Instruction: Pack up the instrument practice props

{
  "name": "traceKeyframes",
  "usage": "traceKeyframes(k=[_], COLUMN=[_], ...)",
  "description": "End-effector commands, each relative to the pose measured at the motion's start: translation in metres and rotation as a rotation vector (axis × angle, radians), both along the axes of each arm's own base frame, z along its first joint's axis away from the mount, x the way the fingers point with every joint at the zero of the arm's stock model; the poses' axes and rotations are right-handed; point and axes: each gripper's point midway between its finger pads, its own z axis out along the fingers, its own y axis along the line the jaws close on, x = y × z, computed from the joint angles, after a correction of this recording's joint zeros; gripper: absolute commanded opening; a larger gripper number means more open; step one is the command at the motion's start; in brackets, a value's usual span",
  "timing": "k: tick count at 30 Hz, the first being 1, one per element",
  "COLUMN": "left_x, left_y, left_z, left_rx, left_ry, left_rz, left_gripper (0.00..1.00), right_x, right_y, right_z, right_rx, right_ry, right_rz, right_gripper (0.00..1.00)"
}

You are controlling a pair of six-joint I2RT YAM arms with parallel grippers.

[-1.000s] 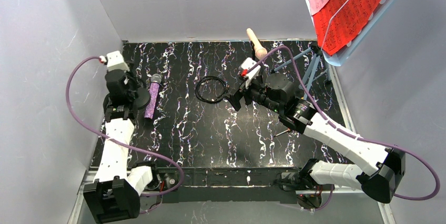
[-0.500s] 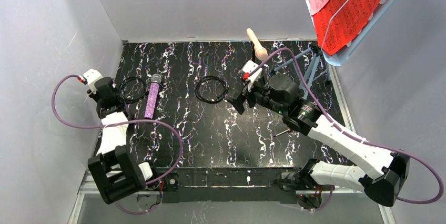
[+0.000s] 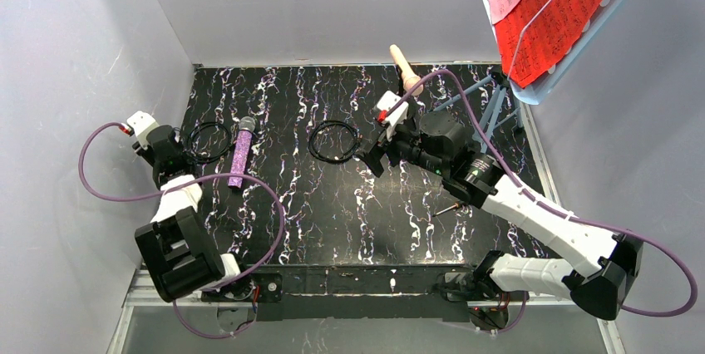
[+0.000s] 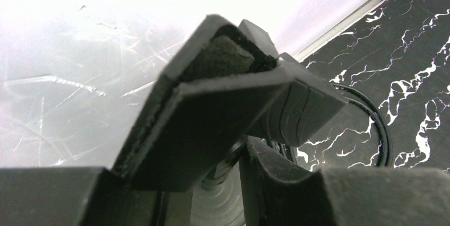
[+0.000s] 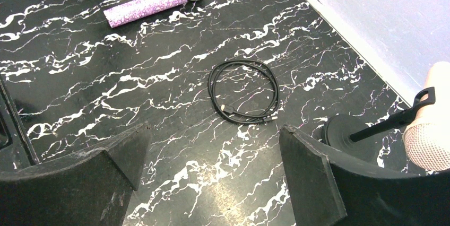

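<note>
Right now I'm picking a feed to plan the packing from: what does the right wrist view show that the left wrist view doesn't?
Only right wrist: the purple glitter microphone, a coiled black cable mid-table, the cream microphone beside a round-based mic post, and the right tool open. Only left wrist: the left tool apparently closed on the post above a black disc-shaped base. Both: the marbled table and the left cable coil.

White-and-black left arm (image 3: 176,203) bent tight at far left, its black 2-finger gripper (image 3: 169,154) clamped on black round-based mic post (image 4: 300,117), right arm (image 3: 532,208) stretched fwd and inward, black gripper (image 5: 212,133) high, jaws wide apart, empty
</note>
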Motion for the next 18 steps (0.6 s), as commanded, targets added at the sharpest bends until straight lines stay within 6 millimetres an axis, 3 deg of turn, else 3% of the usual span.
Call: traceKeyframes(k=[1, 6, 8, 11, 18], left_x=[0.023, 0.031, 0.029, 0.023, 0.0], left_y=[0.0, -0.005, -0.005, -0.006, -0.007], left_z=[0.029, 0.027, 0.025, 0.025, 0.027], left_rx=[0.032, 0.016, 0.013, 0.027, 0.077], left_ry=[-0.133, -0.143, -0.142, -0.128, -0.073], left_rz=[-0.053, -0.096, -0.094, -0.091, -0.064], left_gripper=[0.05, 0.1, 0.18, 0.38, 0.55], right_x=[0.003, 0.003, 0.002, 0.002, -0.001], right_y=[0.005, 0.005, 0.004, 0.003, 0.002], right_z=[0.028, 0.026, 0.027, 0.028, 0.03], right_rx=[0.037, 0.035, 0.038, 0.041, 0.048], right_ry=[-0.057, -0.053, -0.054, -0.057, -0.059], right_rz=[0.013, 0.014, 0.012, 0.01, 0.018], right_gripper=[0.99, 0.99, 0.99, 0.99, 0.99])
